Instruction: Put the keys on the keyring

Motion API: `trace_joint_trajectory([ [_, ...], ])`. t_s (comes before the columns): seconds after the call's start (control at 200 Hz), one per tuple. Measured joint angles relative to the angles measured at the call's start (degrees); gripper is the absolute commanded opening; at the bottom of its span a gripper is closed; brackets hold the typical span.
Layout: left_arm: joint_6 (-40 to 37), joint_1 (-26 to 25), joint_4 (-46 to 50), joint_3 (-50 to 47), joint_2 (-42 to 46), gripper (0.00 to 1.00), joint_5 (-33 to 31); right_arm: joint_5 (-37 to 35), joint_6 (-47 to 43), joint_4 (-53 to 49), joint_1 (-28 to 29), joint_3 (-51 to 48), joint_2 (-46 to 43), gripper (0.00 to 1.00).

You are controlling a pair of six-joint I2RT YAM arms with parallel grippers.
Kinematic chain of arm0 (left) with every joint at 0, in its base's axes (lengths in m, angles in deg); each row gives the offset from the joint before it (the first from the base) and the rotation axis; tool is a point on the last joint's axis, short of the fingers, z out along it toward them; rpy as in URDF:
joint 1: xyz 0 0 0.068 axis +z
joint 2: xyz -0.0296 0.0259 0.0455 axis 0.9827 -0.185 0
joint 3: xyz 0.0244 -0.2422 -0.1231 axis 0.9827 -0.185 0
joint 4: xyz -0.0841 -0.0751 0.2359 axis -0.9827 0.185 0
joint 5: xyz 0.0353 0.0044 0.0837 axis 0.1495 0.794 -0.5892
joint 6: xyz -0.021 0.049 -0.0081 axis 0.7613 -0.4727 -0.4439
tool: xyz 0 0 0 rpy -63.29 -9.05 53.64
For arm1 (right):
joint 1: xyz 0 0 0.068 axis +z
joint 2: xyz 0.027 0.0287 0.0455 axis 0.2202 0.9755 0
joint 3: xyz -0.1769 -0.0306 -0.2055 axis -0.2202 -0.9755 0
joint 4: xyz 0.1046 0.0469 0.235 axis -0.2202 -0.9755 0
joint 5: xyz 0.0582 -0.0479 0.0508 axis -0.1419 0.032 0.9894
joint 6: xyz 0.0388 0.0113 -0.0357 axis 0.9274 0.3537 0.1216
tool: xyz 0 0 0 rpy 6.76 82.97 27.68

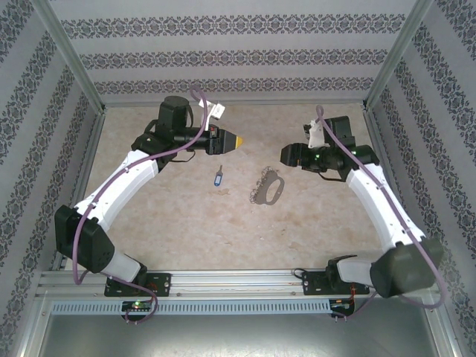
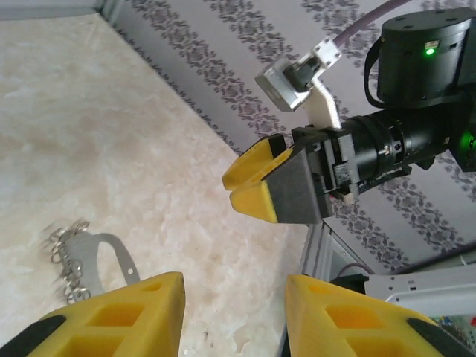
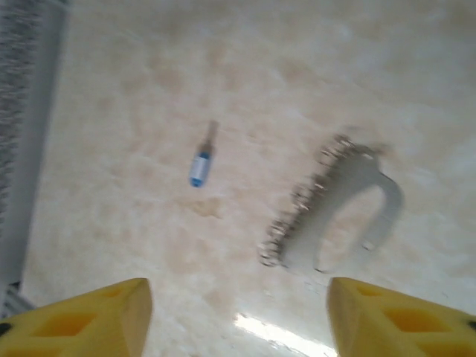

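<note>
At the bottom of the overhead view, your two arms rose from their bases on the metal rail (image 1: pixel 238 286) and curved outward along the sides of the frame. Past them lay the pale marbled table (image 1: pixel 186 230).

Near the middle of that frame you had the key (image 1: pixel 218 177) lying flat on the table, its blue head toward the bottom and its short silver shaft pointing up. Just to its right, and apart from it, lay the keyring (image 1: pixel 268 187), a grey oval loop with small metal pieces bunched along its left side. Neither tool touched either one.

Above the key and slightly to its right, your left gripper (image 1: pixel 236 140) pointed rightward. In its wrist view, its yellow fingers (image 2: pixel 119 316) stood spread at the bottom edge with bare table between them, and the keyring showed at the lower left.

Your right gripper (image 1: pixel 286 155) sat up and to the right of the keyring, pointing left toward the other gripper. In its own wrist view, its fingers (image 3: pixel 89 320) sat wide apart in the bottom corners, pinching nothing. There the key lay left of centre and the keyring right of centre.

Farthest back stood the patterned wallpaper wall (image 1: pixel 238 52).
</note>
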Motion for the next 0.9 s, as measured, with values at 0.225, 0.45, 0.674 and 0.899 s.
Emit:
trace_joint_trajectory([
  [0.225, 2.12, 0.00, 1.88, 3.41, -2.78, 1.00, -1.53, -3.37, -1.62, -4.90, 0.11, 3.80, 10.54, 0.73],
  [0.45, 4.09, 0.00, 2.54, 1.01, -4.37, 1.00, -5.18, -5.18, -4.07, -7.19, 3.10, 6.80, 14.27, 0.74],
  [0.674, -2.10, -0.90, 13.86, 4.09, -11.23, 1.00, -9.18, -4.98, -6.88, -7.43, 6.95, 7.02, 16.20, 0.65],
  [0.899, -2.91, -1.18, 16.81, 1.68, -12.11, 0.93, -9.73, -3.54, -11.06, -8.04, 10.62, 8.57, 24.04, 0.51],
])
